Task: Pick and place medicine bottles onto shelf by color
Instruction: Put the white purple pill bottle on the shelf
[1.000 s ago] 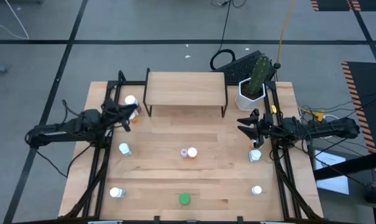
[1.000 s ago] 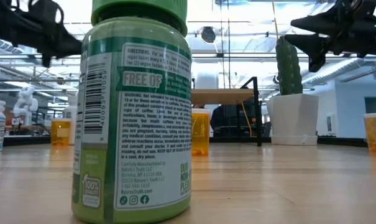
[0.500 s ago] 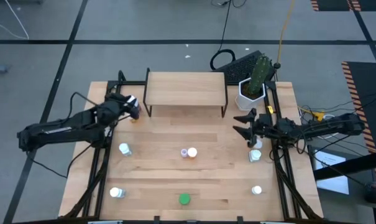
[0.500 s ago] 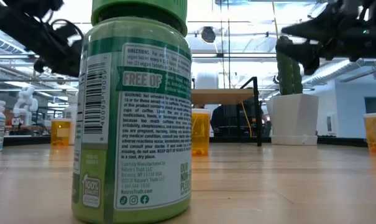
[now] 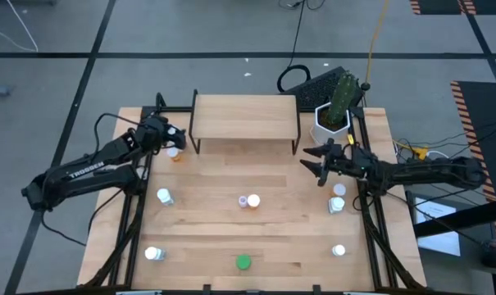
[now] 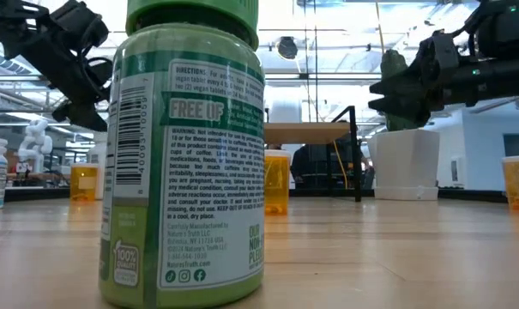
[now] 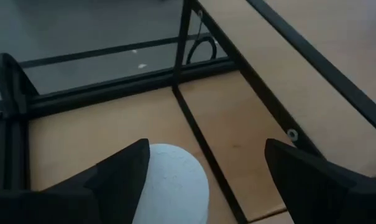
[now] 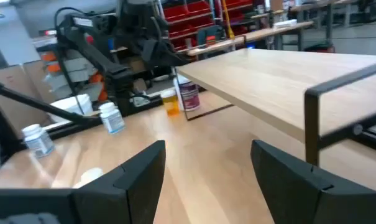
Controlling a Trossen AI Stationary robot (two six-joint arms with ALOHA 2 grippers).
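Left gripper [image 5: 172, 136] sits just off the shelf's [image 5: 244, 115] left end, fingers spread wide, and right beneath it stands an orange bottle [image 5: 174, 152] with a white cap on the worktop [image 5: 272, 238], not gripped; the left wrist view shows the white cap [image 7: 172, 180] of another bottle, behind the orange one, between the two parted fingers, beside the shelf's black leg. Over on the other side, the right gripper [image 5: 315, 161] hangs off the shelf's right front corner, jaws apart and holding nothing, pointing in toward the shelf. The shelf top is bare wood, with the cactus pot [image 5: 332, 117] standing just off its right end. In front of the shelf, out in the middle of the worktop, a purplish bottle [image 5: 243, 201] and a white-capped bottle [image 5: 253, 200] stand touching. Farther front of the shelf sits the green bottle [image 5: 243, 262], which fills the low view [image 6: 184, 154]. Left of the shelf and forward, two white bottles [image 5: 164, 196] [image 5: 154, 254]; right of it and forward, three more [image 5: 339, 189] [image 5: 336, 205] [image 5: 339, 251].
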